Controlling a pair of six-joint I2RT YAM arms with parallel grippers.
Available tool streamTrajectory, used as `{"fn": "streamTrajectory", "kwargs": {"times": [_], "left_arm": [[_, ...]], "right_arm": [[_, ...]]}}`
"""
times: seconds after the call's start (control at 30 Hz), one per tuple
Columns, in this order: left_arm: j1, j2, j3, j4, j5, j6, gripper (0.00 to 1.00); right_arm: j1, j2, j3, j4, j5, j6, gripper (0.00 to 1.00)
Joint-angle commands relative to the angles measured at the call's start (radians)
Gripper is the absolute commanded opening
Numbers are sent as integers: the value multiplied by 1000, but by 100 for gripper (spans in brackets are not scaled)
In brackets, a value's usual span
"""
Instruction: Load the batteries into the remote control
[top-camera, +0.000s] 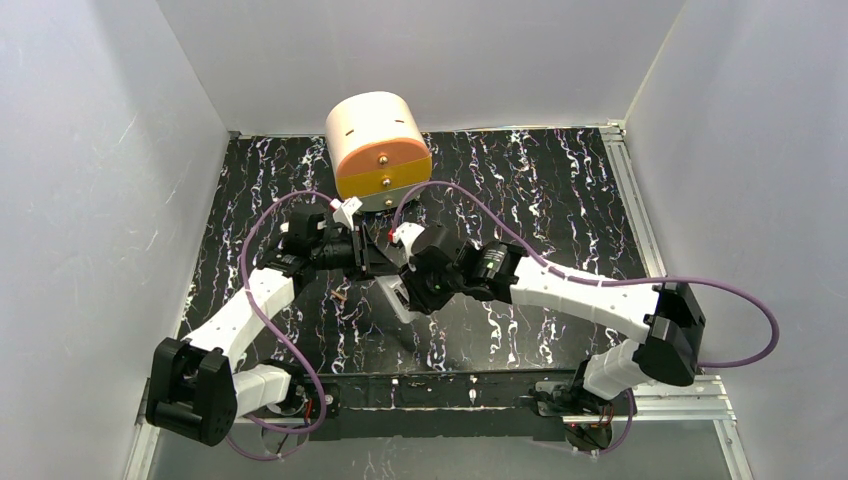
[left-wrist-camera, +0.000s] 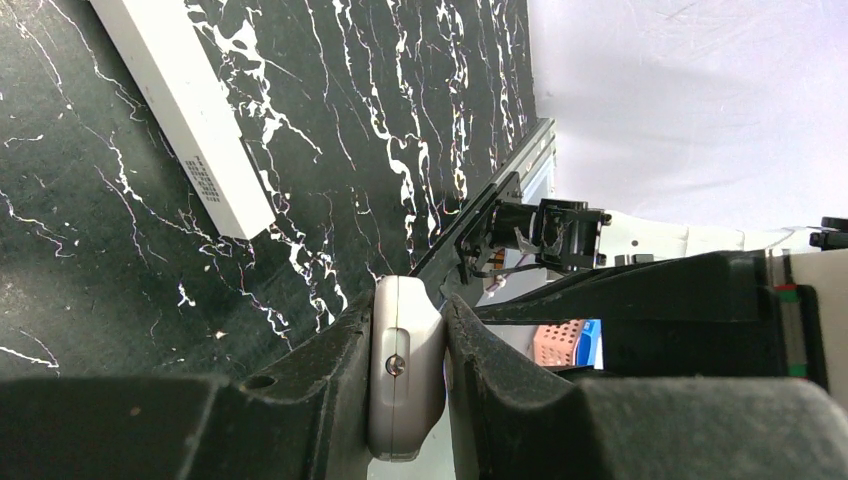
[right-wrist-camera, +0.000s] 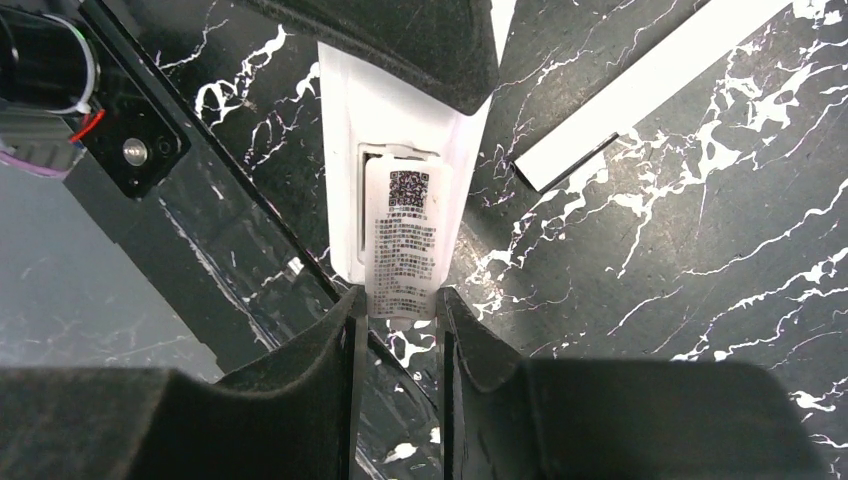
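Gripping the remote control (left-wrist-camera: 405, 390) edge-on above the black marbled table (left-wrist-camera: 100, 300), the left gripper (left-wrist-camera: 408, 305) closes narrowly on it; the right gripper (right-wrist-camera: 400, 300) pinches the labelled battery cover (right-wrist-camera: 405, 230) on its back.

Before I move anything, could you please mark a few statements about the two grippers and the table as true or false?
1. The left gripper is shut on the remote control. True.
2. The right gripper hangs open, clear of the remote control. False: it is shut on the labelled cover on the remote control's back.
3. The long white bar lies flat on the table. True.
4. The white drum with the orange face stands at the near edge, between the arm bases. False: it stands at the table's far edge.
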Motion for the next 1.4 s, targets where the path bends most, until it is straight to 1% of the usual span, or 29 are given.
{"fn": "streamTrajectory", "kwargs": {"times": [0.0, 0.47, 0.63, 0.77, 0.93, 1.17, 1.37], "left_arm": [[1, -10, 51, -59, 21, 15, 0], [2, -7, 41, -37, 44, 1, 0], [1, -7, 9, 44, 65, -43, 0], [1, -7, -3, 73, 59, -48, 0], [-1, -7, -6, 74, 60, -33, 0], [-1, -24, 5, 20, 53, 7, 0], [-1, -26, 9, 16, 49, 11, 0]], "right_arm": [[16, 11, 59, -30, 50, -38, 26], [38, 53, 68, -16, 68, -36, 25], [42, 61, 69, -5, 54, -26, 25], [48, 62, 74, 1, 48, -24, 25], [48, 62, 75, -3, 57, -21, 25], [48, 84, 106, -40, 140, 8, 25], [48, 82, 98, -22, 140, 19, 25]]}}
